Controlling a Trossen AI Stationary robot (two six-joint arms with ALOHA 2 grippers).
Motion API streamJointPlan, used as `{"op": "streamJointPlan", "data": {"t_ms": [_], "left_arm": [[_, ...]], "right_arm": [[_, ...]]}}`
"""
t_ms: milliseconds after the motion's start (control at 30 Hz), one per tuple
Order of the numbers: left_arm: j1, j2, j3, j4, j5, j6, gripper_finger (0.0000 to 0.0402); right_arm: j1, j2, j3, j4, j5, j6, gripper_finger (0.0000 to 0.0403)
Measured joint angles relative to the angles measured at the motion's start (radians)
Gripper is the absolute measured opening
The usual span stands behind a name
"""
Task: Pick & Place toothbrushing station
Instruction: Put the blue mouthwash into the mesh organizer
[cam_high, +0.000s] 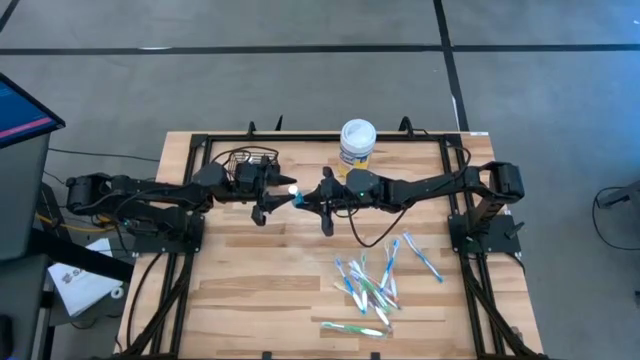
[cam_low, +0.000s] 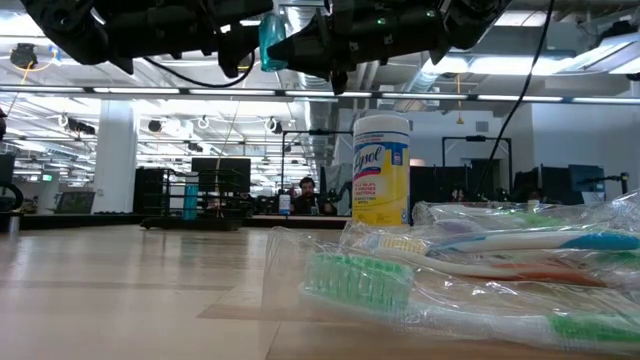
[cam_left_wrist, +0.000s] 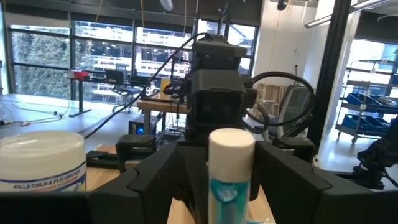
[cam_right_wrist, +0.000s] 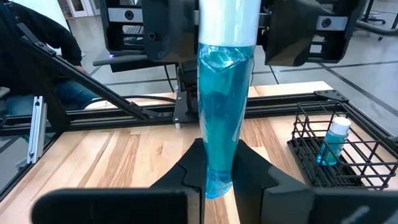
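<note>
— Overhead, where are you?
— Mid-handover: your right gripper (cam_high: 312, 199) clamps the blue tube (cam_high: 295, 195); your left gripper (cam_high: 275, 195) stands spread around its cap.
— Wrist views?
— The basket (cam_right_wrist: 339, 149) sits far-left (one bottle inside). Next, probably close left, release right.

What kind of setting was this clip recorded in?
Probably a robotics lab in an open-plan office: a wooden table in a black metal frame, rows of desks with monitors behind it, and a person seated there under exposed ceiling lights.

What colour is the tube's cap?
White, on a blue tube; clearest in the right wrist view.
</note>
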Motion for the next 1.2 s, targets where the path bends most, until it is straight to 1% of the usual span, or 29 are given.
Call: {"op": "streamJointPlan", "data": {"t_ms": [133,333,533,567,833,1200], "left_arm": [[0.000,0.000,0.000,0.002,0.000,0.000,0.0185],[0.000,0.000,0.000,0.009,0.004,0.000,0.0144],[-0.001,0.000,0.000,0.012,0.005,0.002,0.0081],[-0.001,-0.001,0.000,0.012,0.005,0.002,0.0076],[-0.001,-0.001,0.000,0.006,0.004,0.002,0.0076],[0.007,-0.001,-0.003,-0.030,0.022,0.002,0.0076]], "right_arm": [[0.000,0.000,0.000,0.000,0.000,0.000,0.0039],[0.000,0.000,0.000,-0.001,0.002,0.000,0.0039],[-0.001,-0.001,0.000,-0.001,0.003,0.001,0.0039],[-0.001,-0.001,0.000,-0.001,0.003,0.001,0.0040],[-0.001,-0.001,0.000,-0.007,0.003,0.001,0.0064],[-0.002,-0.001,0.001,-0.050,0.003,-0.028,0.0120]]}}
